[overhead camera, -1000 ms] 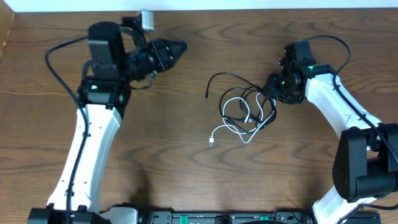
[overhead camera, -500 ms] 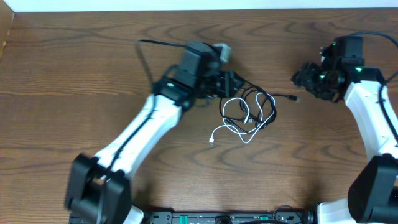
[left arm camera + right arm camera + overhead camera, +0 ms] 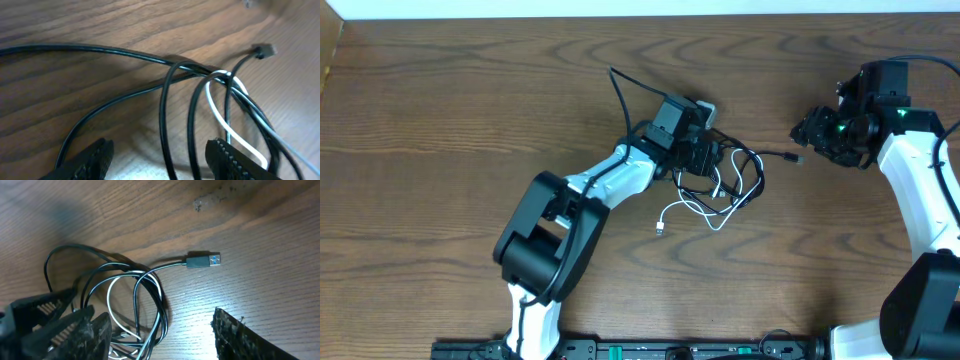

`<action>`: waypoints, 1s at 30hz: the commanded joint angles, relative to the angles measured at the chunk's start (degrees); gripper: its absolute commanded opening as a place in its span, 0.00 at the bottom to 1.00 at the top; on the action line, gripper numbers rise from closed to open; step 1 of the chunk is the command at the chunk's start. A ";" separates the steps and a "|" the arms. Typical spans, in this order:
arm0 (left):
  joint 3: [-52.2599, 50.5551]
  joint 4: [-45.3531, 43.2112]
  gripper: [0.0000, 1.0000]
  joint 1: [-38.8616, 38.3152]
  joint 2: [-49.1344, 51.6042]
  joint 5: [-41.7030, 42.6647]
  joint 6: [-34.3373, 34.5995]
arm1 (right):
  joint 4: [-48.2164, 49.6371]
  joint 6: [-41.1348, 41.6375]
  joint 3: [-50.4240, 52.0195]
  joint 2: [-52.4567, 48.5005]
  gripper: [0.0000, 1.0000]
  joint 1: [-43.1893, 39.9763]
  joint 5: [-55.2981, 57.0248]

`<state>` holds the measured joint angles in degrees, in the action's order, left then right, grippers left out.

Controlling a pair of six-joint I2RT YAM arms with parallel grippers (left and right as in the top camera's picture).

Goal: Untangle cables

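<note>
Across comes the left arm: it has swung in from the 10 o'clock side of the table and set the left gripper right on the tangle, while the right arm has backed off toward 3 o'clock. In the wrist view the left gripper's fingers stand wide apart, low over the wood. Two black loops run up between them, and nothing is pinched.

The tangle lies just past table centre on the 3 o'clock side, and the left gripper sits over its 10 o'clock edge. White cable loops through the middle and trails one small plug end out at 7 o'clock. Black cable rings the outside and crosses the white where the strands bunch. Its plug now lies drawn out flat on the wood at the tangle's 2 o'clock, clear of the loops.

Just beyond the plug, near but not touching it, hovers the right gripper, jaws parted wide and holding nothing.
</note>
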<state>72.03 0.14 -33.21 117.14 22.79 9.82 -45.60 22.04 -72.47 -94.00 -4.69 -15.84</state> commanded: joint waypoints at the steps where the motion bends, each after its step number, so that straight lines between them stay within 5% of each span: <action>1: 1.40 -1.57 0.63 -0.87 0.55 -1.03 -2.56 | -0.28 -0.96 0.15 0.35 0.60 0.31 -0.42; 12: 1.33 4.42 0.37 -3.80 0.85 -1.44 -2.54 | -0.76 -2.67 0.15 0.35 0.59 0.39 -0.42; 18: 1.36 7.80 0.11 -3.78 0.66 -1.42 -2.51 | -1.79 -4.57 0.15 0.35 0.60 0.52 -1.55; 30: 1.66 12.09 0.08 -1.95 -22.47 -1.44 10.91 | 1.53 -14.43 0.15 0.35 0.63 3.23 -24.26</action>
<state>72.14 12.12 -35.68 100.44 21.58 16.62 -45.52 9.56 -72.47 -94.00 -2.46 -30.94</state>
